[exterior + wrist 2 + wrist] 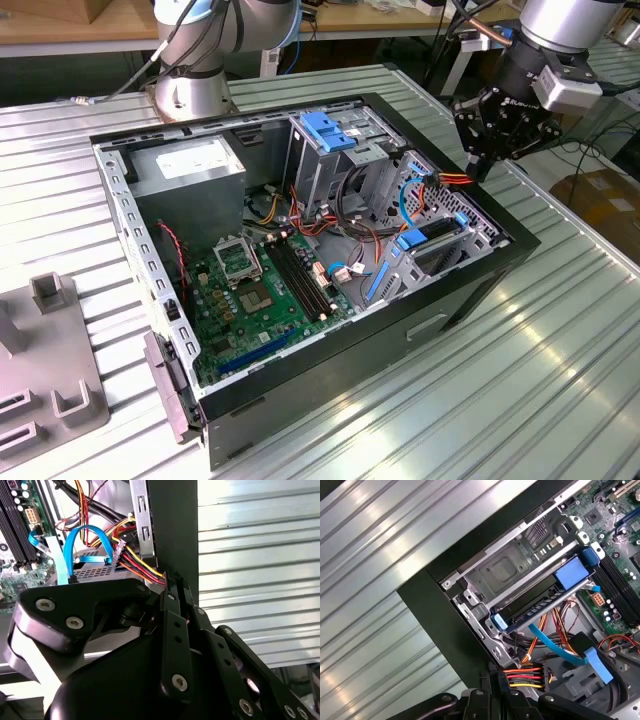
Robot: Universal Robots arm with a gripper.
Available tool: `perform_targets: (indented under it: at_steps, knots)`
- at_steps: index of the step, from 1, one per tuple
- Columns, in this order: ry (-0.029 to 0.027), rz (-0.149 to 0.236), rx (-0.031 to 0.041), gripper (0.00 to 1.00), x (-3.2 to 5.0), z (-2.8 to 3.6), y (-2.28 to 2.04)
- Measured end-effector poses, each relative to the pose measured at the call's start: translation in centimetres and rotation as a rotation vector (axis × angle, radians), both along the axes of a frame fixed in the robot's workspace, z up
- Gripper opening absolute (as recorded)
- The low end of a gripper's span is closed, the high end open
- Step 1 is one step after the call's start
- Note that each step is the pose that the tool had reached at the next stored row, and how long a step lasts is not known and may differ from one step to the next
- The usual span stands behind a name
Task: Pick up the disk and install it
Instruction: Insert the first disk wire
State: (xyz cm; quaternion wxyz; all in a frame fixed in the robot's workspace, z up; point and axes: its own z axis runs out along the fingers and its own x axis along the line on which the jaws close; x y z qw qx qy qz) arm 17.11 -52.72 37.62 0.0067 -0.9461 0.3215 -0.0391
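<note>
The disk (437,243), grey metal in a blue carrier, sits in the drive bay at the front corner of the open computer case (300,370). In the first wrist view the disk (540,602) lies slotted in the bay with its blue handle toward the motherboard. My gripper (474,166) hangs over the case's edge on the exterior view's right, beyond the bay. Its fingers (172,587) are shut together on the red, yellow and black wires of a power cable (137,562), whose connector (546,672) hangs free just inside the case wall.
A blue data cable (82,532) loops near the power connector. A larger blue bracket (327,128) tops the grey drive cage at the back. The motherboard (255,290) covers part of the case floor. A grey fixture (45,370) stands on the ribbed metal table at the exterior view's left.
</note>
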Motion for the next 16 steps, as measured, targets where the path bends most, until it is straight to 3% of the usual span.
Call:
perform_targets:
  at_steps: [6, 13, 16]
  knots:
    - [-0.0001, -0.091, -0.0001, 0.17, -0.02, -0.03, 0.00]
    - [0.0000, -0.096, -0.0001, 0.17, -0.06, -0.04, 0.00]
    - [0.0000, -0.151, -0.0001, 0.17, -0.07, -0.12, 0.00]
